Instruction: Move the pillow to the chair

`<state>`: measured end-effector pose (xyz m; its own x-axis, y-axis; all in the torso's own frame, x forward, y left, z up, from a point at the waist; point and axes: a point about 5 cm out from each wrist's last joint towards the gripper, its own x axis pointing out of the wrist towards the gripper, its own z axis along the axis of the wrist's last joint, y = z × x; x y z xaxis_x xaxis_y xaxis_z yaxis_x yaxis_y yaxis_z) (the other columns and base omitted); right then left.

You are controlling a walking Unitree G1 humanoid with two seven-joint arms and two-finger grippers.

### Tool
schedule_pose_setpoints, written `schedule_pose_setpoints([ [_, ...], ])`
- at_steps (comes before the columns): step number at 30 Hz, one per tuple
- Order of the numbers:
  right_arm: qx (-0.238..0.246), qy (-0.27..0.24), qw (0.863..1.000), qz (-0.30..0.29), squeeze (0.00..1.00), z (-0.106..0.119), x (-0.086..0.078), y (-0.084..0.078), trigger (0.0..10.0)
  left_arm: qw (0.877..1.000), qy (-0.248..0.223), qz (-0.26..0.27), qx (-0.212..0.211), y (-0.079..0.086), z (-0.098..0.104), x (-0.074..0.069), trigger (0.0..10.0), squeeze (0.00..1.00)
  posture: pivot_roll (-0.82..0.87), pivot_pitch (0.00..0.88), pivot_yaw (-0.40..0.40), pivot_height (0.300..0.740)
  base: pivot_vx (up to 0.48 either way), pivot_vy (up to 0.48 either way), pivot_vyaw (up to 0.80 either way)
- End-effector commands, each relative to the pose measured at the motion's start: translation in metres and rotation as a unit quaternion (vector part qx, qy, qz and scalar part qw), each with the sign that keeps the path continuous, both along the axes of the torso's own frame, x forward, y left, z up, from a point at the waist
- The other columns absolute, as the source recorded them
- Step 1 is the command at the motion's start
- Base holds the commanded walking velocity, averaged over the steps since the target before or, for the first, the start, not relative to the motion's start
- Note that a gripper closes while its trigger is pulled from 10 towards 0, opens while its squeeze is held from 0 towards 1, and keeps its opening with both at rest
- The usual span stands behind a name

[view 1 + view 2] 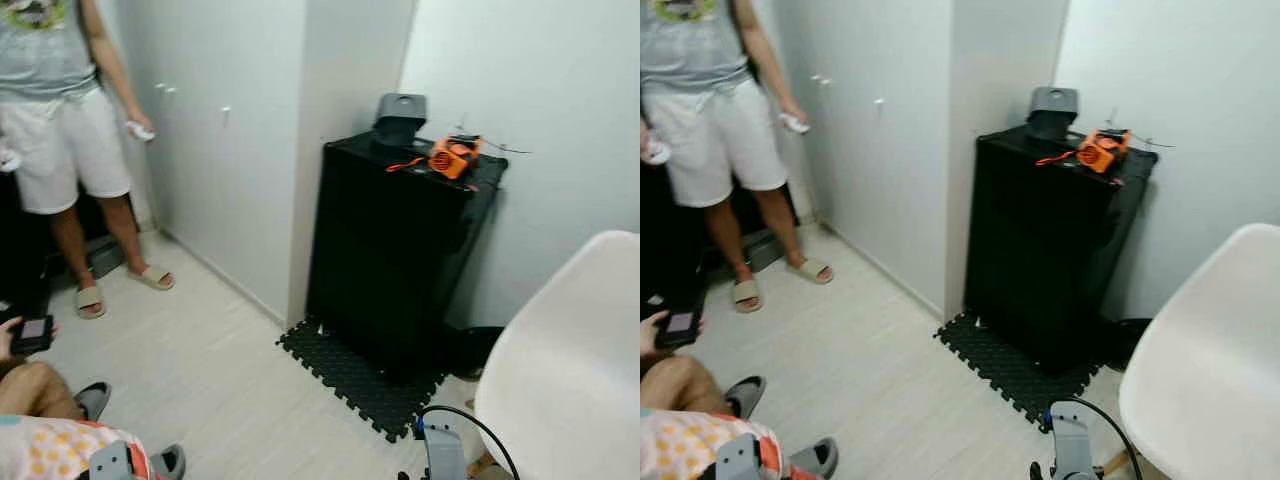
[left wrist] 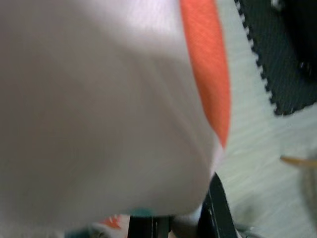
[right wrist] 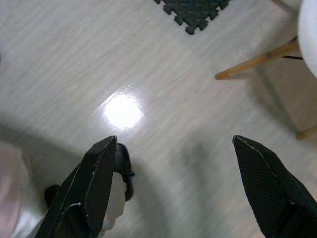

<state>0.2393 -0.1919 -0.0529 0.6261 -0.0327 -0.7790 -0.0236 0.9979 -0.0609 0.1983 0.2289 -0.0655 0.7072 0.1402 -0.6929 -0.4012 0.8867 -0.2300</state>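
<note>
Head cam first: my left arm (image 1: 108, 462) sits low at the bottom corner, tucked against the pillow (image 1: 50, 448), a soft white thing with yellow dots and orange trim. The chair (image 1: 575, 370) is a smooth white shell on wooden legs over at my right, well apart from the pillow. Right arm (image 1: 443, 452) hangs low just beside it.

Left wrist: pillow fabric right up against the lens, and the black fingers (image 2: 218, 210) are pinching it.

Right wrist: fingers (image 3: 96, 181) spread wide over pale wood-grain floor (image 3: 188, 99), holding nothing.
</note>
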Motion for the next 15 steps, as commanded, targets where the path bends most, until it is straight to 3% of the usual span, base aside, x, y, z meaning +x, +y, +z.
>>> schedule_pose_setpoints([
  [1, -0.004, 0.027, 1.0, 0.006, 0.0, -0.008, -0.012, 0.002, 10.0, 1.0, 0.015, -0.012, 0.011, 0.001, -0.003, -0.005, 10.0, 0.0, -0.01, 0.021, -0.036, 0.74, 0.0, 0.0, -0.77],
  [2, -0.009, 0.044, 0.999, 0.013, 0.0, -0.014, -0.022, 0.003, 10.0, 0.999, 0.041, -0.014, 0.016, 0.0, -0.01, -0.017, 10.0, 0.0, 0.0, 0.021, -0.036, 0.74, 0.0, 0.0, -0.77],
  [3, -0.009, 0.044, 0.999, 0.013, 0.0, -0.014, -0.022, 0.003, 10.0, 0.999, 0.041, -0.014, 0.016, 0.0, -0.01, -0.017, 10.0, 0.0, 0.0, 0.021, -0.036, 0.74, 0.0, 0.0, -0.77],
  [5, -0.021, 0.07, 0.997, 0.034, 0.0, -0.023, -0.036, 0.005, 10.0, 0.997, 0.075, -0.019, 0.024, -0.001, -0.018, -0.035, 10.0, 0.0, 0.0, 0.022, -0.034, 0.74, 0.0, 0.0, -0.77],
  [6, -0.021, 0.07, 0.997, 0.034, 0.0, -0.023, -0.036, 0.005, 10.0, 0.997, 0.075, -0.019, 0.024, -0.001, -0.018, -0.035, 10.0, 0.0, 0.0, 0.022, -0.034, 0.74, 0.0, 0.0, -0.77],
  [8, -0.054, 0.097, 0.991, 0.072, 0.0, -0.03, -0.051, 0.002, 10.0, 0.993, 0.107, -0.032, 0.036, -0.003, -0.025, -0.048, 10.0, 0.0, 0.0, 0.023, -0.034, 0.74, 0.0, 0.0, -0.77],
  [15, -0.063, 0.138, 0.984, 0.088, 0.0, -0.041, -0.075, -0.002, 10.0, 0.988, 0.144, -0.036, 0.043, -0.008, -0.032, -0.063, 10.0, 0.0, 0.0, 0.019, -0.036, 0.74, 0.0, 0.0, -0.77],
])
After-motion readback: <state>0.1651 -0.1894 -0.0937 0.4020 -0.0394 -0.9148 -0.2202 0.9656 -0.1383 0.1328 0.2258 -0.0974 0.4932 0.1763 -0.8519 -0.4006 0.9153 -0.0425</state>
